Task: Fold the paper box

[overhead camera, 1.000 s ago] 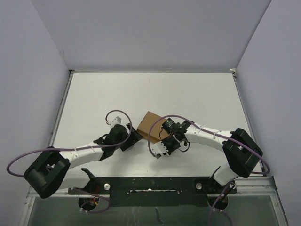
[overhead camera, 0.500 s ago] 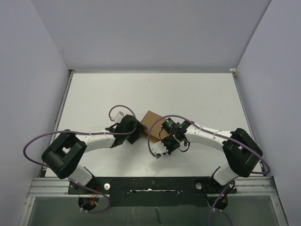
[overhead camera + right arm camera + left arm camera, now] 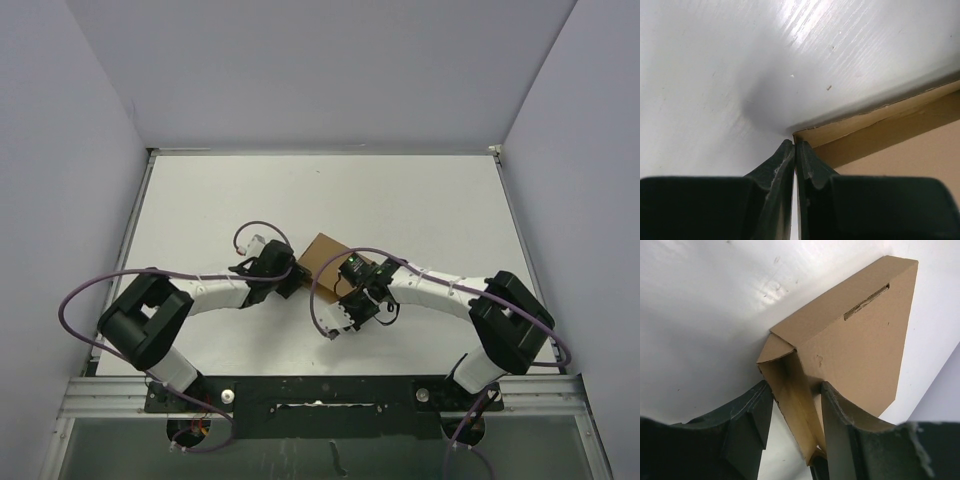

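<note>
The paper box [image 3: 324, 253] is a brown cardboard piece, partly folded, lying mid-table. In the left wrist view its flat top with a slot [image 3: 855, 340] fills the upper right, and one side flap [image 3: 792, 395] stands up between my fingers. My left gripper [image 3: 291, 280] [image 3: 797, 390] is open around that flap; the right finger [image 3: 850, 435] touches cardboard, and the left finger [image 3: 747, 425] is apart from it. My right gripper [image 3: 346, 284] [image 3: 794, 144] is shut, its tips against the corner of the box's wall [image 3: 880, 125].
White tabletop [image 3: 420, 210] with raised edges at the left, back and right. Purple cables loop from both arms near the box. Grey walls surround the table.
My left arm has folded inward, its elbow moving right and up, and the left gripper has slid closer against the box's left edge. The right arm and the box have hardly moved.
</note>
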Controlling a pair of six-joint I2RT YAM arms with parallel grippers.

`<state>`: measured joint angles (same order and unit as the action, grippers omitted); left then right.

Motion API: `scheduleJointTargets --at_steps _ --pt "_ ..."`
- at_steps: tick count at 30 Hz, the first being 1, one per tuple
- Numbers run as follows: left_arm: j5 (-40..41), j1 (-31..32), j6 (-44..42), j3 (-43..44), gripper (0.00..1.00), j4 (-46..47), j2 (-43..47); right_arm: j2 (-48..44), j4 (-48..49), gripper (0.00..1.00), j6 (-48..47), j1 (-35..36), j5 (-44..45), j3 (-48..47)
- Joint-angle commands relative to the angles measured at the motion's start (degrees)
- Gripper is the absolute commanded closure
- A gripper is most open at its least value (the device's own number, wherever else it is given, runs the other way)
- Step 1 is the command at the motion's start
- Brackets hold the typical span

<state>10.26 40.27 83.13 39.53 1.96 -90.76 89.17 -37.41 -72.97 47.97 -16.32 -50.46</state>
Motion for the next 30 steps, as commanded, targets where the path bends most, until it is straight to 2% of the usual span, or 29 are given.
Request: scheduleJointTargets --at_steps 1,16,30 --pt "1.1 -1.1 -3.5 0.4 0.62 -2.9 -4.0 0.3 2.4 0.94 0.0 0.7 0.8 -2.1" --pt "-2.5 -3.1 -13.3 3.4 0.67 -4.3 -5.7 1.4 1.8 0.94 -1.3 4.3 6.2 -4.9" --pt "-4.1 -4.0 -16.6 5.0 0.68 -5.3 -7.2 6.0 -5.1 0.94 -2.4 6.4 5.2 -12.2"
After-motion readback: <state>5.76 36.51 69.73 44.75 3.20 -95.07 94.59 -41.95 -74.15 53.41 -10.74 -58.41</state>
